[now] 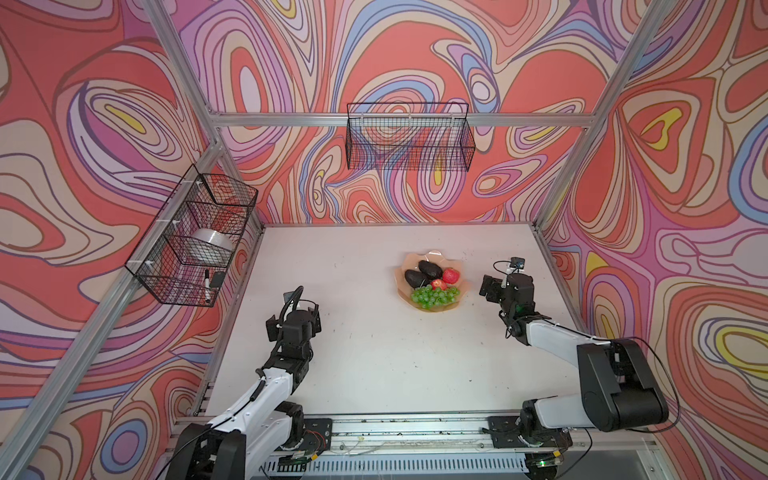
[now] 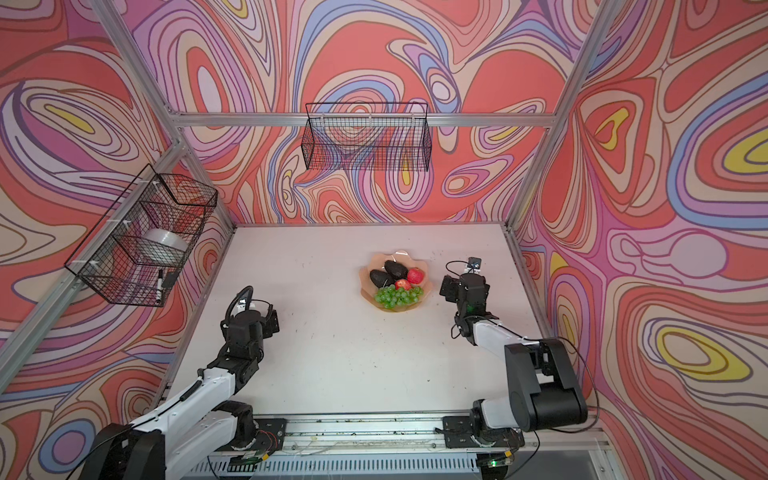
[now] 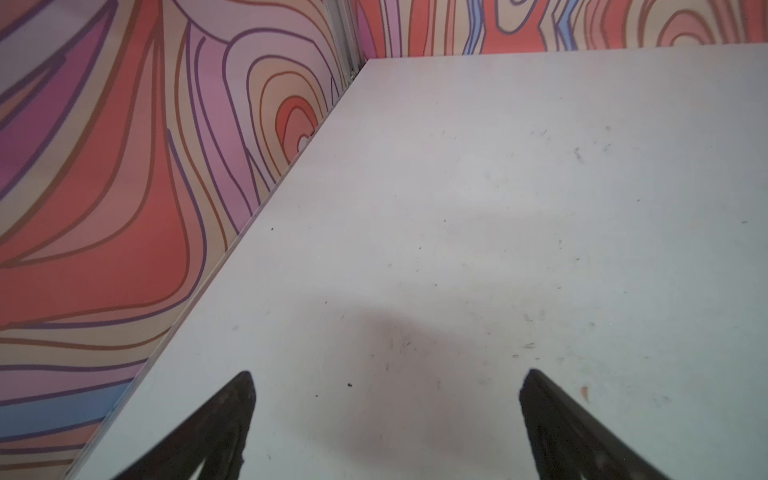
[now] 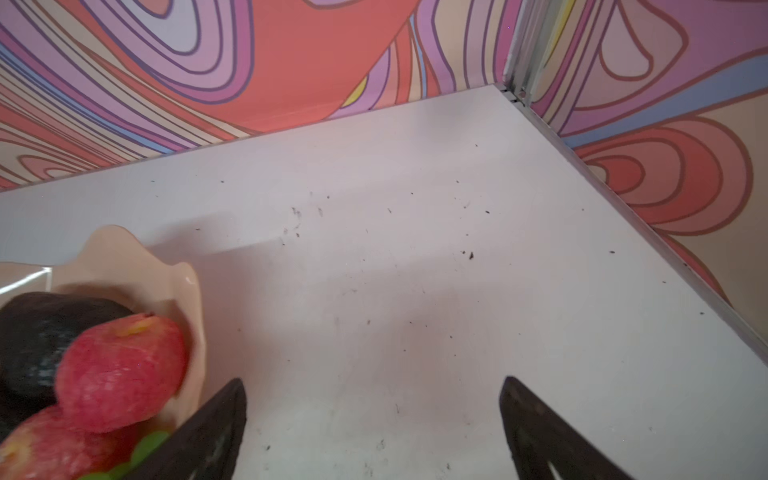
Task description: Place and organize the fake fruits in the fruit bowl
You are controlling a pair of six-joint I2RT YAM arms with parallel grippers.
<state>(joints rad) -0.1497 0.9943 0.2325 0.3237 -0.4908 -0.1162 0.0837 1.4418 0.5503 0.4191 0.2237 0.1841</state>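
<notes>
The peach fruit bowl (image 1: 404,266) (image 2: 369,266) stands right of the table's middle. In it lie two dark avocados (image 1: 430,269) (image 1: 415,277), two red apples (image 1: 451,275) (image 1: 438,284) and green grapes (image 1: 434,296) at the near rim. My right gripper (image 1: 485,287) (image 2: 445,289) hovers just right of the bowl, open and empty. In the right wrist view (image 4: 374,378) bare table shows between the jaws, with the bowl's rim (image 4: 120,253), an apple (image 4: 120,370) and an avocado (image 4: 37,332) beside it. My left gripper (image 1: 294,319) (image 3: 389,371) is open over bare table on the left.
An empty black wire basket (image 1: 409,137) hangs on the back wall. A second wire basket (image 1: 195,237) on the left wall holds a white bowl (image 1: 210,249) and a marker (image 1: 206,284). The white table (image 1: 374,353) is fenced by aluminium posts and patterned walls.
</notes>
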